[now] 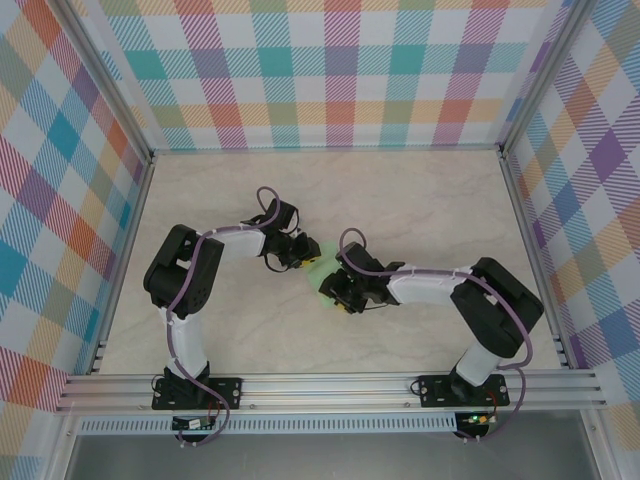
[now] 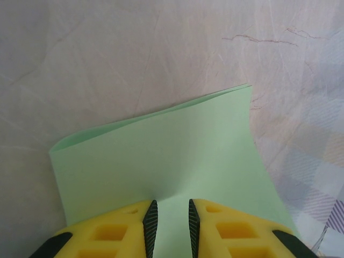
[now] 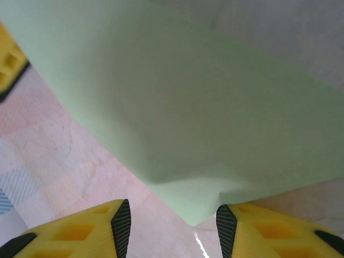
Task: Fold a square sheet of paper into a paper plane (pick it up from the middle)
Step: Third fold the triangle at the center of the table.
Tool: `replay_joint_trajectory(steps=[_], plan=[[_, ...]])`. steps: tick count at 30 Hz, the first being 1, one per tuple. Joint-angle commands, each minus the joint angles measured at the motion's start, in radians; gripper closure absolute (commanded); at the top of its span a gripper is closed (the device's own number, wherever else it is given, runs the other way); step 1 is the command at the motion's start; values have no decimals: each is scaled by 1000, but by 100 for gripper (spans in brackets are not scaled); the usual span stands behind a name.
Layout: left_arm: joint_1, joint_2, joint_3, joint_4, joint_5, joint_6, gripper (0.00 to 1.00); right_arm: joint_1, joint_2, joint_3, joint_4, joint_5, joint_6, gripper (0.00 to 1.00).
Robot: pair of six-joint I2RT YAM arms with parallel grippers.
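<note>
Left gripper and right gripper meet mid-table, with the square sheet of paper between them; left wrist view: sheet is doubled over, two layers showing at the far edge, rounded fold on the left, marbled surface behind it; left jaws are drawn in to a narrow slot on the sheet's near edge; part open over the paper, not clenched on it; right wrist view: right jaws spread wide, released, a corner of the sheet dipping into the gap between them; sheet slopes up and away from that corner, off the table; a yellow finger of the left gripper sits at the upper left, against the paper
</note>
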Motion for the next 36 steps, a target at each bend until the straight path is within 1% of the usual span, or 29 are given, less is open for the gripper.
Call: replay_joint_trajectory(steps=[1, 9, 14, 18, 20, 24, 26, 28, 32, 36], plan=[[8, 44, -44, -65, -38, -3, 74, -2, -45, 4, -22, 64, -53, 51], [8, 47, -41, -67, -39, -4, 74, -19, -59, 52, -100, 103, -137, 48], [9, 43, -45, -70, -42, -4, 74, -44, -69, 60, -105, 99, -197, 38], [8, 44, -45, -71, -41, -4, 74, -72, -65, 73, -110, 79, -255, 35], [8, 40, -46, -72, -43, -3, 74, -89, -62, 76, -101, 56, -284, 30], [8, 43, -41, -79, -45, -3, 74, -113, -55, 71, -40, -24, -301, 30], [8, 40, -41, -79, -47, -2, 74, -123, -35, 79, -17, -82, -304, 30], [9, 39, -41, -77, -46, -3, 74, -125, -21, 80, -2, -103, -288, 31], [8, 32, -43, -79, -44, 1, 74, -131, -24, 79, -34, -81, -280, 31], [8, 33, -41, -84, -44, 3, 74, -144, -19, 87, -147, -34, -260, 31]])
